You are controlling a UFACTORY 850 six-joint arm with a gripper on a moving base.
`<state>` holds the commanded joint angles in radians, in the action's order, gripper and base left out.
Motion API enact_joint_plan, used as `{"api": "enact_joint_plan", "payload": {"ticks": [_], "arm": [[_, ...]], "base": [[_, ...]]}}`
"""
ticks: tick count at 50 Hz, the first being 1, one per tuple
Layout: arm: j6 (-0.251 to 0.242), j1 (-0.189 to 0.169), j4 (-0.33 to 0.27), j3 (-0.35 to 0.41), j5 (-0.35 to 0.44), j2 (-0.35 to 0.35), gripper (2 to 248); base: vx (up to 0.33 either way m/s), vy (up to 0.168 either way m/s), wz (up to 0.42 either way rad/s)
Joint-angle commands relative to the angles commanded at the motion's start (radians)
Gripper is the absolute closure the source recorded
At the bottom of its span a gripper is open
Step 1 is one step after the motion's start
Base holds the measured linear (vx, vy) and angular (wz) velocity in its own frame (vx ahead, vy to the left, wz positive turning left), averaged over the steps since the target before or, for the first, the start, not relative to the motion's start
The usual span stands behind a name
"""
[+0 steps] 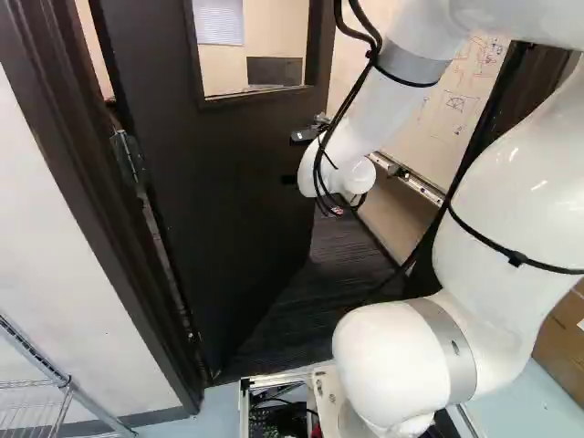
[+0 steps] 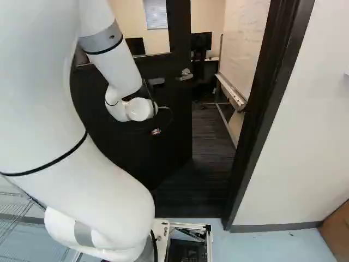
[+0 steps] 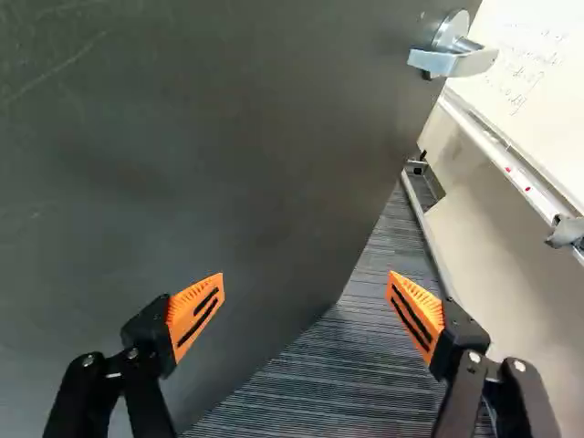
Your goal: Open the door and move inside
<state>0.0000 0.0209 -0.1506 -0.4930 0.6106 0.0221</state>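
The dark door (image 1: 228, 182) stands swung inward, hinged at its left in the left base view, with a gap beside its free edge in the right base view. My gripper (image 2: 156, 131) is mostly hidden by the wrist and lost against the dark door. In the wrist view the gripper (image 3: 306, 306) is open and holds nothing; one finger lies over the door face (image 3: 182, 164), the other over the carpet and wall beyond the free edge. The silver lever handle (image 3: 456, 57), also a handle (image 2: 185, 75) in the right base view, is ahead of the gripper, apart from its fingers.
The dark door frame (image 2: 262, 117) bounds the opening at the right. Inside are dark carpet (image 2: 210, 147), a whiteboard (image 2: 245, 41) with a tray along the wall, and a monitor (image 2: 201, 41). A wire rack (image 1: 59, 388) stands at left, a cardboard box (image 2: 335, 232) at right.
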Motion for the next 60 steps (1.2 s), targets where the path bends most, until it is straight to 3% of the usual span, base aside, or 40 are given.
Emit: {"api": "enact_joint_plan", "payload": {"ticks": [20, 60], "arm": [[0.000, 0.006, 0.000, -0.014, 0.000, -0.014, 3], [0.000, 0.061, 0.021, -0.151, 0.000, -0.145, 3]], "base": [[0.000, 0.000, 0.000], [0.000, 0.000, 0.000]]}}
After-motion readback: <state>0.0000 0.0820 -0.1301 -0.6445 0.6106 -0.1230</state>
